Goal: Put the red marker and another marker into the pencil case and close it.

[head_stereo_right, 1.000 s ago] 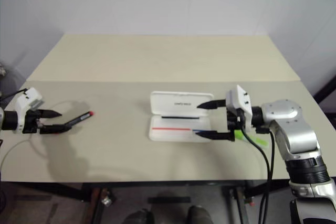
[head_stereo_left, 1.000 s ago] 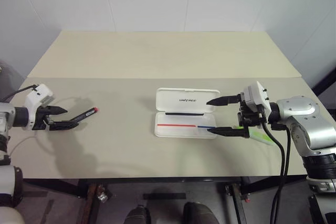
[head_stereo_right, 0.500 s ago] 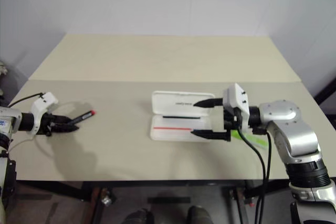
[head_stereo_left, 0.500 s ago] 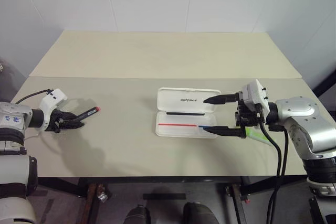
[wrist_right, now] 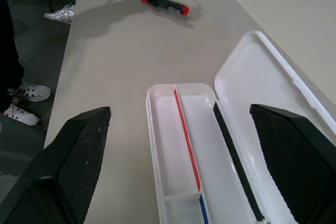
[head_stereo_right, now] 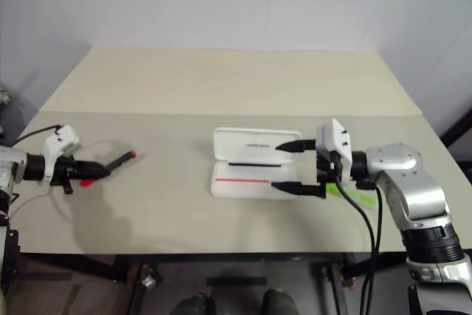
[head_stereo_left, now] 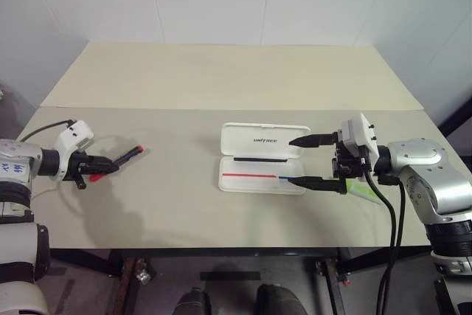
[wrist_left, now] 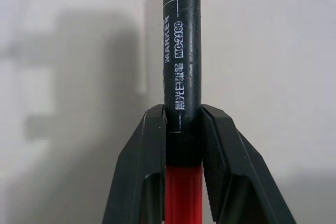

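The red marker (head_stereo_left: 116, 160) lies at the table's (head_stereo_left: 221, 79) 9 o'clock side, well apart from the pencil case. Its dark barrel is clamped between the two black fingers (wrist_left: 144, 156) of the left gripper (head_stereo_left: 99, 163), jaws narrowed onto it; one red end projects toward 2 o'clock, the other red end shows behind the fingers.

The pencil case (head_stereo_left: 263, 157) sits open near the table centre, lid laid flat at 12 o'clock of the tray, lettering visible on the lid. The tray carries a thin red line and a short blue line.

The right gripper (head_stereo_left: 299, 160) hovers at the case's 3 o'clock end, jaws spread wide, holding nothing.

Another marker (head_stereo_left: 363, 190), light green, lies at 3 o'clock of the case, partly hidden beneath the right wrist.
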### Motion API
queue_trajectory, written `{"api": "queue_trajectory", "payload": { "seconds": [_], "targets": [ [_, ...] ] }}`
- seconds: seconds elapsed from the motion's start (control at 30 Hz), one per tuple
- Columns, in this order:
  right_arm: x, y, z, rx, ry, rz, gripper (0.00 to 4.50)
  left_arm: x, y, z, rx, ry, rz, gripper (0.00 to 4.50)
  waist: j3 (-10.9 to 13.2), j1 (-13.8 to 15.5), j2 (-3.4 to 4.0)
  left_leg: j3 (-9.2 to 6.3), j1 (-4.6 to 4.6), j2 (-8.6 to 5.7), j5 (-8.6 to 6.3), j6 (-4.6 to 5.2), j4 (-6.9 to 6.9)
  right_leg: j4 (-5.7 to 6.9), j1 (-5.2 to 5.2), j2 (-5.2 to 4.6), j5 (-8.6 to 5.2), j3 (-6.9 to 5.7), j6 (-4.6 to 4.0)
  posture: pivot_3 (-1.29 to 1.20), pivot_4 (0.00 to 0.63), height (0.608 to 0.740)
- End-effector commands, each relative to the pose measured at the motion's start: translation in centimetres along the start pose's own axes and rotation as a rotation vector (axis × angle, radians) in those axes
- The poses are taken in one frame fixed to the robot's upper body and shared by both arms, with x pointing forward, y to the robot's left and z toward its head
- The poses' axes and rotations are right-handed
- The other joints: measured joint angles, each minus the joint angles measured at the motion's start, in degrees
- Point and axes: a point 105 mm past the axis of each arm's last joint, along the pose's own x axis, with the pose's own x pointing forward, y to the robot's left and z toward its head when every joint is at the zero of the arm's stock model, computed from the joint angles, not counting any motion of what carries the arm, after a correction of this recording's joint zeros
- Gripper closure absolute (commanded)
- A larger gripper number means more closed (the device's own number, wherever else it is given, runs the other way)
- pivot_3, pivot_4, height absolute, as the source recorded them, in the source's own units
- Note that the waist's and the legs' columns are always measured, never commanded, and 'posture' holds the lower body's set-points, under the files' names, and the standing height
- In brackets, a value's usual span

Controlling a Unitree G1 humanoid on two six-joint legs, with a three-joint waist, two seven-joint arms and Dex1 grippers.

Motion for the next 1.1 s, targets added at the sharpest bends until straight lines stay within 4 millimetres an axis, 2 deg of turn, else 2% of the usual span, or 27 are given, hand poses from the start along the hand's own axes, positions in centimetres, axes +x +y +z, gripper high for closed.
{"api": "queue_trajectory", "payload": {
  "seconds": [0.03, 0.17, 0.23, 0.37, 0.73, 0.93, 1.1],
  "targets": [
    [-0.7, -0.6, 0.5, -0.056, -0.001, -0.016, 0.00, -0.9, -1.4, 2.7, 0.104, -0.050, -0.069, 3.95, 0.0, 0.0, 0.00, 0.01, 0.00, 0.02, -0.01, 0.02, 0.00, 0.01, 0.00, -0.01, 0.00, 0.02, 0.00, 0.00, 0.150, 0.740],
    [-1.0, -1.0, -0.2, -0.055, 0.014, -0.030, 0.00, 0.3, -4.7, 5.0, 0.174, -0.060, -0.200, 3.95, 0.0, -0.1, 0.00, -0.02, -0.02, 0.09, -0.02, 0.03, 0.00, 0.03, -0.01, 0.03, 0.00, 0.05, 0.00, 0.00, 0.150, 0.740],
    [-1.0, -1.1, -0.3, -0.055, 0.017, -0.034, 0.00, 0.8, -5.6, 5.6, 0.187, -0.058, -0.226, 3.95, 0.0, 0.0, 0.00, -0.02, -0.01, 0.09, -0.02, 0.03, 0.01, 0.03, -0.01, 0.04, 0.00, 0.06, 0.00, 0.00, 0.150, 0.740],
    [-1.7, -1.1, -0.8, -0.056, 0.037, -0.049, 0.00, 3.3, -7.8, 7.9, 0.237, -0.089, -0.302, 3.95, 0.0, 0.2, 0.01, 0.00, 0.01, 0.03, -0.02, 0.03, 0.08, -0.06, 0.01, 0.05, 0.00, 0.06, 0.00, 0.00, 0.150, 0.740],
    [-3.6, -0.6, -1.5, -0.069, 0.089, -0.097, 0.00, 9.5, -10.2, 13.3, 0.310, -0.162, -0.397, 3.95, 0.0, 1.2, 0.01, -0.01, 0.03, -0.22, 0.00, 0.03, 0.21, -0.02, 0.04, 0.15, 0.01, 0.12, 0.02, 0.00, 0.150, 0.740],
    [-3.7, -0.2, -1.5, -0.069, 0.088, -0.114, 0.00, 11.7, -11.4, 15.3, 0.324, -0.183, -0.438, 3.95, 0.0, 1.4, 0.01, -0.02, 0.00, -0.25, 0.01, 0.03, 0.26, -0.04, 0.06, 0.14, 0.02, 0.10, 0.04, 0.00, 0.150, 0.740],
    [-3.5, 0.2, -1.3, -0.065, 0.075, -0.133, 0.00, 14.0, -13.6, 17.4, 0.354, -0.208, -0.489, 3.95, 0.0, 1.5, 0.01, -0.04, 0.00, -0.26, 0.01, 0.02, 0.28, -0.04, 0.07, 0.14, 0.03, 0.09, 0.05, 0.00, 0.150, 0.740]
  ]
}}
